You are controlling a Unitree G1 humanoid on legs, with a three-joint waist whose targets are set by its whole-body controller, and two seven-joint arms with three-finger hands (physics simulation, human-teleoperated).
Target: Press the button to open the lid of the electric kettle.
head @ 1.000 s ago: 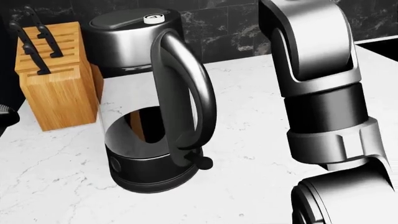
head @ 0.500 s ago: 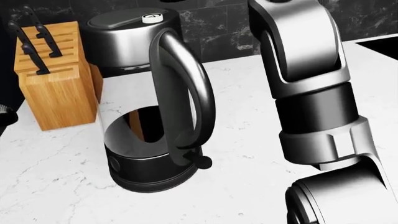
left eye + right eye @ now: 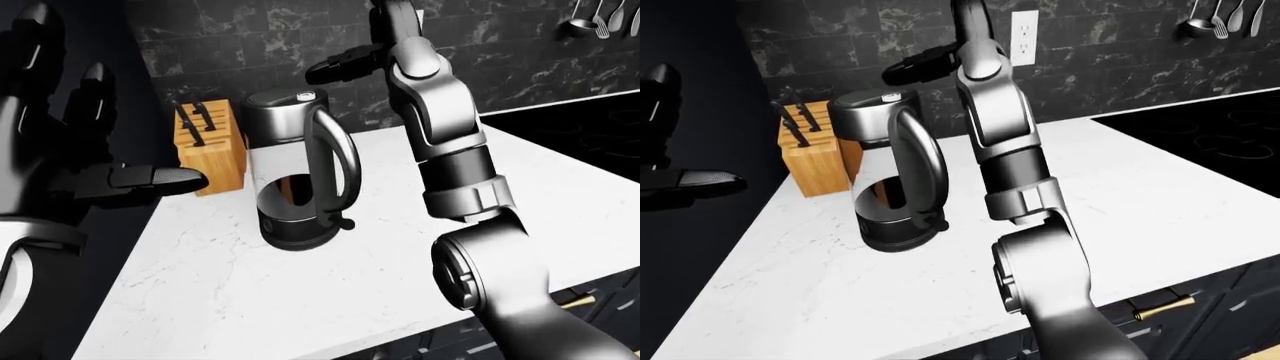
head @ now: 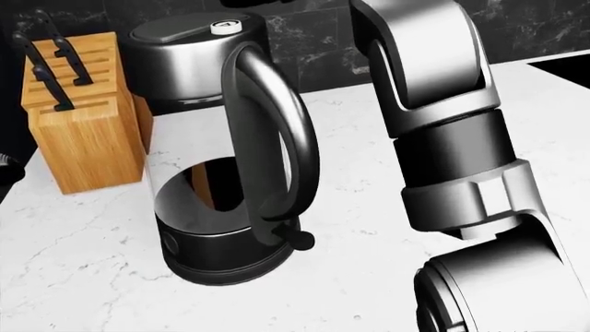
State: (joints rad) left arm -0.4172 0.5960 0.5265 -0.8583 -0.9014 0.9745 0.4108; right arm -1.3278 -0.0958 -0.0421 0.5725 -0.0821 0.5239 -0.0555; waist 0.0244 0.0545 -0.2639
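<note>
Left-eye view. Electric kettle (image 3: 300, 169) stands upright on the white marble bench (image 3: 400, 247), left of centre, its handle turned toward the camera. Knife block (image 3: 208, 144) just to its left, near the wall. Lid closed; the pale button (image 3: 304, 95) sits on top of the lid, at the handle end. Right hand (image 3: 345, 64) hangs above and a little to the right of the lid, dark fingers (image 3: 335, 69) pointing left, toward the button but not touching it. Whether those fingers are spread or drawn together, I cannot tell from here. Left hand (image 3: 90, 165) is at the far left edge, off the bench, fingers spread wide, holding nothing.

Head view. Close on the kettle: the button (image 4: 224, 27) shows near the top edge, white and round, lid flat and shut. The right forearm fills the right half; the hand itself is cut off above the picture.

Right-eye view. Same layout. Right hand (image 3: 925, 64) is above the lid, fingers reaching left over the button (image 3: 889, 97), still clear of it. My reading: the right hand is much the nearer one, and the button lies below and slightly left of its fingertips, so the press calls for a short downward move.
</note>
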